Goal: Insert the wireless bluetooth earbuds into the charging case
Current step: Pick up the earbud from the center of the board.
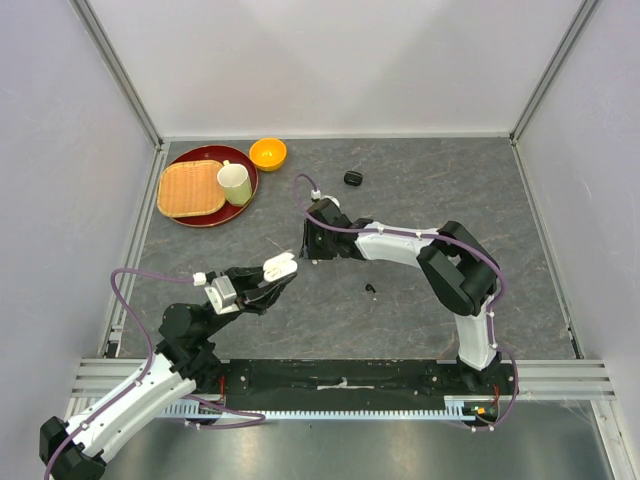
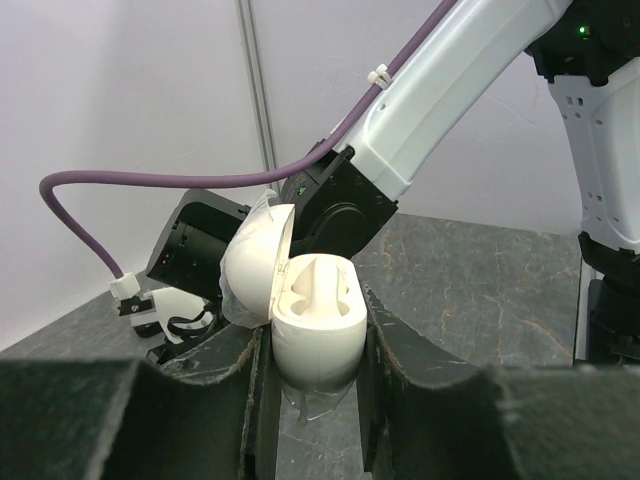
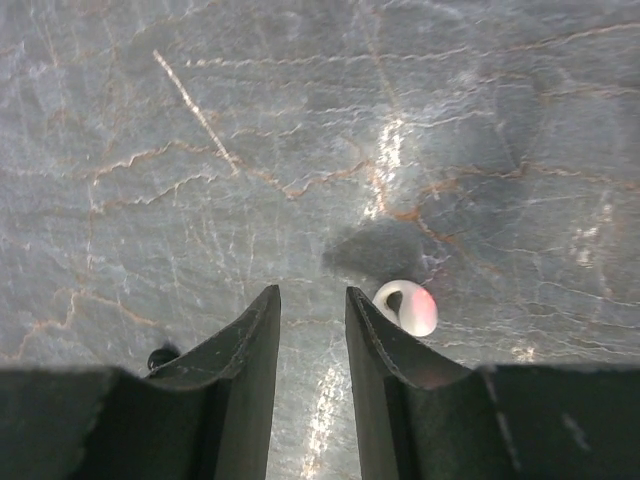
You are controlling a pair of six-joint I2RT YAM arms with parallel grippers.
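One white earbud (image 3: 408,306) lies on the worktop (image 3: 200,150) under the right arm, but it is not between the fingers of the right tool (image 3: 311,295). In the right wrist view it sits just beside the outer face of the finger that is nearer to the right edge of the picture, so the gap misses it to one side. This tool points down at the worktop, and its fingers stand with only a narrow gap and nothing inside, so it is released and empty. The earbud is too small to say surely which way its stem runs; I see only a round body with a pinkish spot. In my judgement the coming move turns on this sideways offset: the tool must shift toward the earbud, and probably open wider, before it can close around it. The right arm is clearly the nearer one, because the left tool (image 2: 315,335) is clenched on the white case (image 2: 318,300), which has its lid open and is held close to the right tool. A black earbud (image 1: 371,290) lies apart, nearer to the bases, and a black case (image 1: 353,178) is far at the back.
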